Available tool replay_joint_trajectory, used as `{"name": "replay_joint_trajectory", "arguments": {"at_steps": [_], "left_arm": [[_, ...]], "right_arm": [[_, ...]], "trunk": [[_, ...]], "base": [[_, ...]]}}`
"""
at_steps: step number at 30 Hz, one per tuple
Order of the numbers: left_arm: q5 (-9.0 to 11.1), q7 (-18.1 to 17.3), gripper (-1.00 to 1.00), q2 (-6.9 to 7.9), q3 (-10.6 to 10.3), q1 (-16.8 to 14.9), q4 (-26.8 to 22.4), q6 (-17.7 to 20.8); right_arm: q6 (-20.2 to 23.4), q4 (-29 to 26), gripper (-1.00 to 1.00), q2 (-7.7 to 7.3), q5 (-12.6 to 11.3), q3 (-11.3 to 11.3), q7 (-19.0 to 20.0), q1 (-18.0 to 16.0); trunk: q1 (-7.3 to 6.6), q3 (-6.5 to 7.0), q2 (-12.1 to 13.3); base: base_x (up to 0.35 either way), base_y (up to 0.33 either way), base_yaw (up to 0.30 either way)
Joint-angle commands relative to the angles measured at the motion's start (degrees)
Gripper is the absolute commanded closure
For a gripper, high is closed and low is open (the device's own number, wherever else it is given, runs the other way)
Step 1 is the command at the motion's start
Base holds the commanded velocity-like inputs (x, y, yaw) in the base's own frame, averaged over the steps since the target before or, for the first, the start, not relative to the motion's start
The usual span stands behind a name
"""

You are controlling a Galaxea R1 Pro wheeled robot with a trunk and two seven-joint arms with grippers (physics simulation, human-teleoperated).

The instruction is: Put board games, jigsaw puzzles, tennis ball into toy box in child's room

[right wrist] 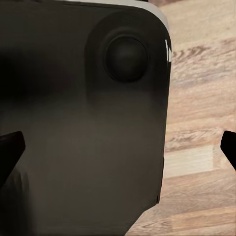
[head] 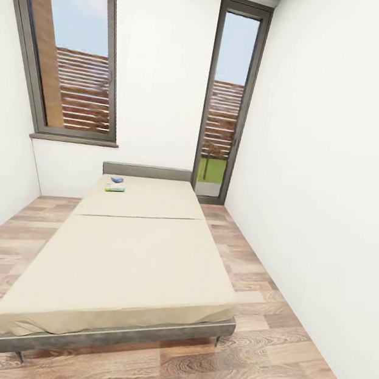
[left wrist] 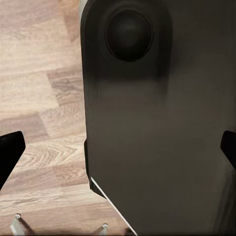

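The bed (head: 129, 253) stretches away from me, with a beige mattress and a dark grey frame. Two board games lie near its headboard: a small blue one (head: 117, 179) and, just in front of it, a pale green-edged one (head: 115, 188). In the left wrist view my left gripper (left wrist: 120, 147) is open, its dark fingertips (left wrist: 11, 147) wide apart over wood floor and a dark part of my own body. My right gripper (right wrist: 120, 147) is open in the same way, holding nothing. The table, toy box, jigsaw puzzles and tennis ball are out of view.
White walls close the room on the left, back and right. A large window (head: 70, 52) and a narrow glass door (head: 225, 103) are in the back wall. Wood floor (head: 283, 365) runs down both sides of the bed, wider on the right.
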Motion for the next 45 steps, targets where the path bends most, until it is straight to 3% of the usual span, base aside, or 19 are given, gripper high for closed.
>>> {"name": "replay_joint_trajectory", "arguments": {"at_steps": [1, 18, 31, 37, 45], "left_arm": [[-0.1, 0.0, -1.0, 0.06, 0.0, 0.1, 0.0, 0.0], [-0.2, -0.1, -1.0, 0.31, 0.2, -1.2, 0.4, -0.1], [0.0, -0.1, -1.0, 0.06, 0.6, -3.8, 0.4, 0.3], [0.0, -0.1, -1.0, 0.09, 2.0, -5.1, 0.4, 0.3], [0.0, -0.1, -1.0, 0.37, 6.1, -8.1, 0.4, 0.4]], "right_arm": [[-0.1, -0.1, -1.0, -0.03, 0.0, 0.0, 0.1, -0.2], [0.0, -0.9, -1.0, -0.45, -0.1, -0.2, 0.1, -1.1], [0.5, -2.3, -1.0, -0.56, -0.2, -0.2, -0.1, -3.7], [0.8, -2.5, -1.0, -0.61, -0.2, -0.2, -0.1, -6.3], [3.6, -2.6, -1.0, -0.61, -0.2, -0.2, -0.2, -10.3]], "trunk": [[0.0, -0.04, 0.0], [0.0, -0.04, 0.0], [0.0, -0.04, 0.0], [0.0, -0.04, 0.0], [0.0, -0.04, 0.0]], "base": [[0.0, 0.0, 0.0], [0.0, 0.0, 0.0], [0.0, 0.0, 0.0], [0.0, 0.0, 0.0], [0.0, 0.0, 0.0]]}}
